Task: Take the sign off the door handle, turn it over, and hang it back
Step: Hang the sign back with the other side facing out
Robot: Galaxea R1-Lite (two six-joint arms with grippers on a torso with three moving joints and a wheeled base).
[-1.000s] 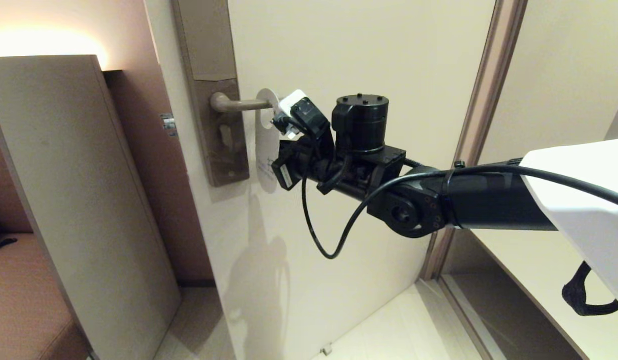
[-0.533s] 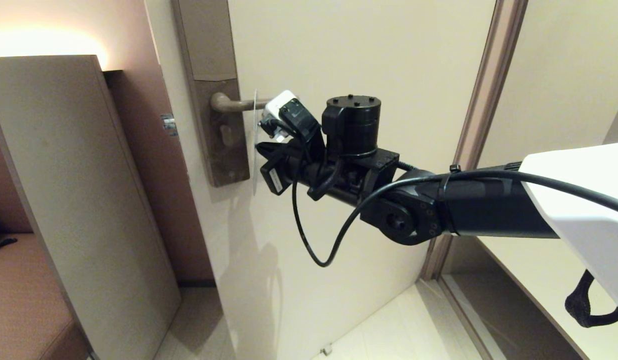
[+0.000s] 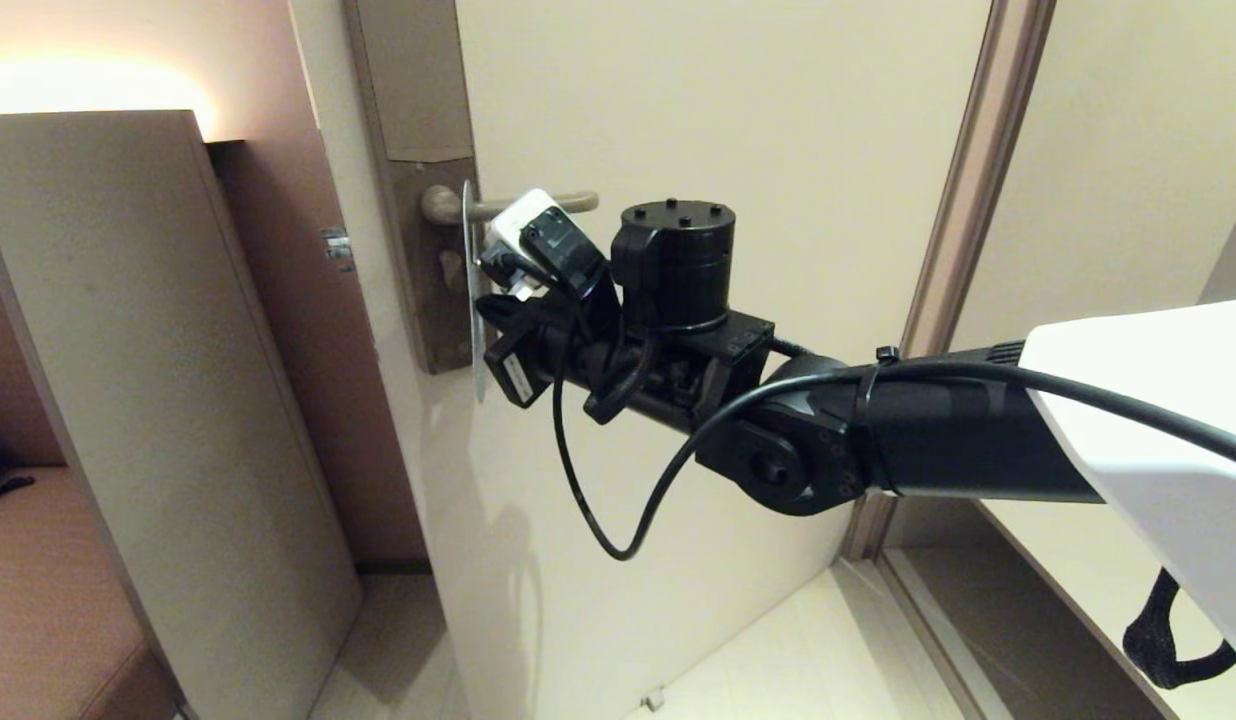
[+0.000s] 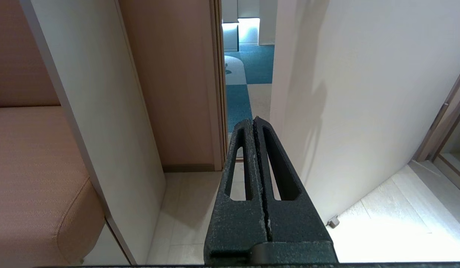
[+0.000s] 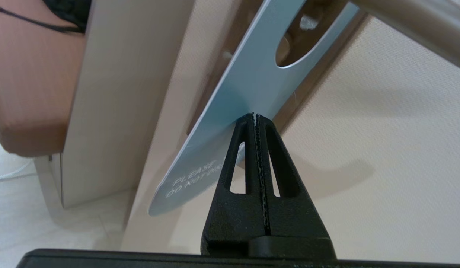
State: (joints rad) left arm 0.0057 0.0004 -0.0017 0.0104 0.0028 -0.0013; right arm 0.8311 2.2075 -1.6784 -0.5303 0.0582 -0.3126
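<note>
The sign point(image 3: 468, 290) hangs edge-on on the door handle point(image 3: 538, 204), close to the lock plate point(image 3: 433, 290). The right wrist view shows the sign's point(image 5: 248, 74) blue face with white DO NOT DISTURB lettering, and the door handle point(image 5: 419, 29) passing through its round hole. My right gripper point(image 3: 481, 305) reaches in from the right, and its jaws point(image 5: 255, 116) are shut on the sign's edge below the hole. My left gripper point(image 4: 251, 121) is shut on nothing, hangs low over the floor by the door's edge, and is outside the head view.
The cream door point(image 3: 728, 120) stands ajar, with its frame point(image 3: 978, 200) to the right. A tall beige panel point(image 3: 148, 350) and an orange bench point(image 3: 38, 600) stand to the left. A black cable point(image 3: 578, 500) loops under my right wrist.
My right gripper has slid left along the handle with the sign, from the lever's tip to near the lock plate. The sign has turned edge-on to the head view.
</note>
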